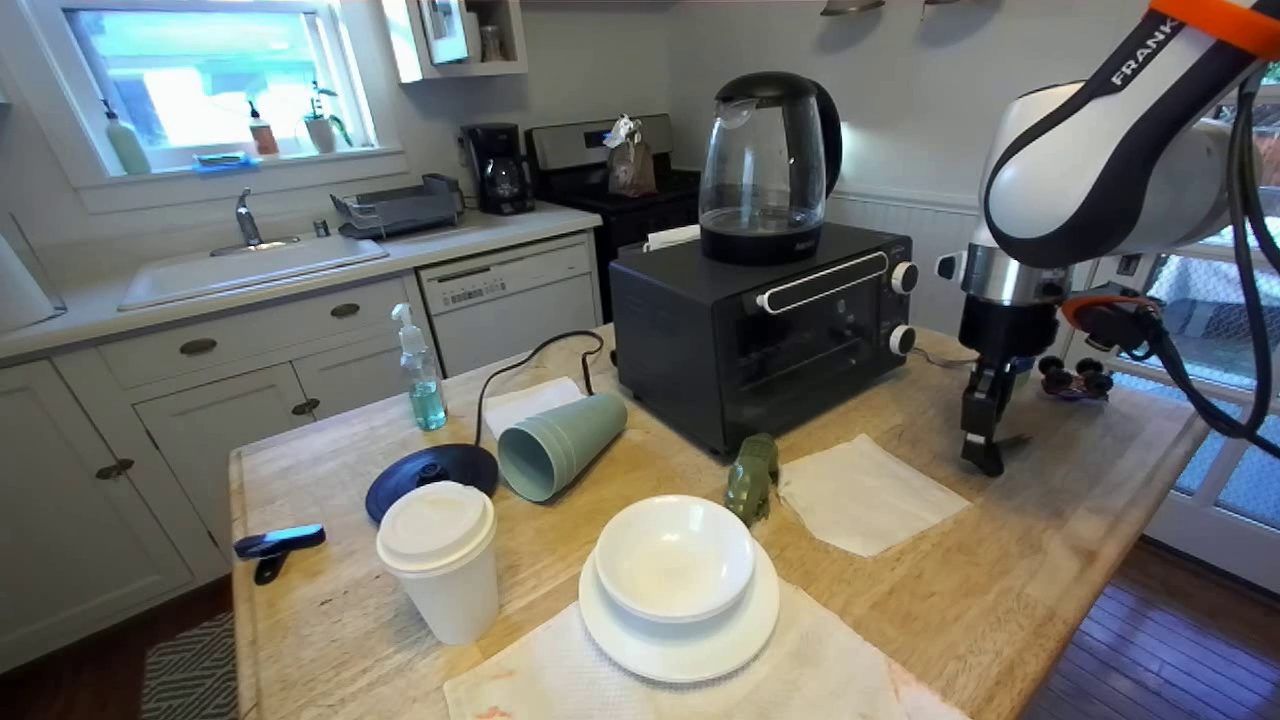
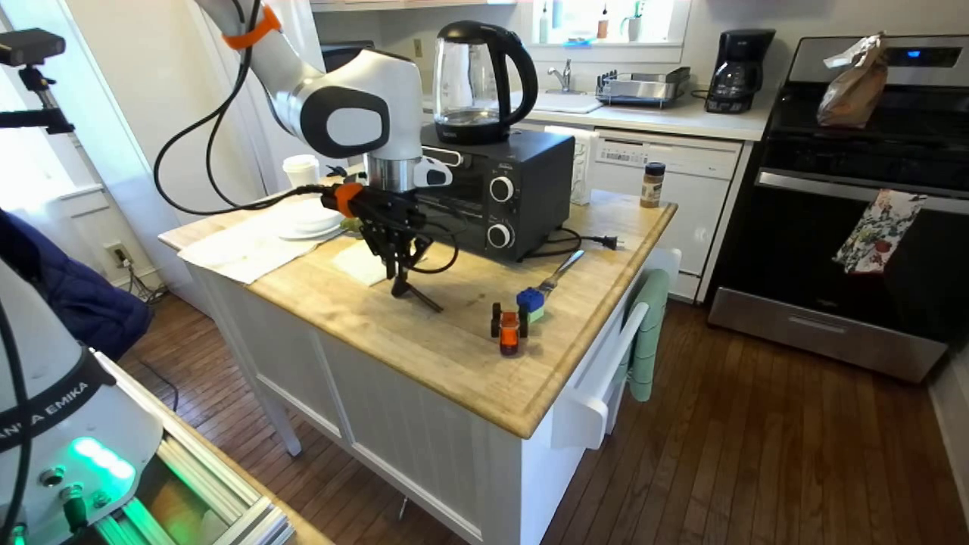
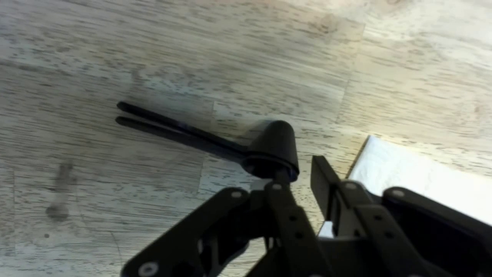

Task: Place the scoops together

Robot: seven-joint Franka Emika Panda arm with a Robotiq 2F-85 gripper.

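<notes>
Two black scoops (image 3: 275, 144) lie on the wooden table in the wrist view, one bowl nested in the other. Their two handles (image 3: 180, 130) point left, close side by side. In both exterior views only a dark handle (image 1: 1014, 441) (image 2: 424, 298) shows beside the fingertips; the bowls are hidden or too small to tell. My gripper (image 3: 300, 169) is open and low at the table. Its left finger reaches into the mouth of the bowl. Its right finger is outside, with a small gap to the bowl's wall. The gripper also shows in both exterior views (image 1: 982, 464) (image 2: 398, 288).
A white paper sheet (image 1: 870, 495) lies beside the gripper. A black toaster oven (image 1: 760, 330) bears a glass kettle (image 1: 765, 170). A toy car (image 2: 509, 331), blue block (image 2: 530, 300) and fork (image 2: 564, 271) lie near the table's end. A green toy (image 1: 752, 480) and white bowl (image 1: 675, 560) stand farther off.
</notes>
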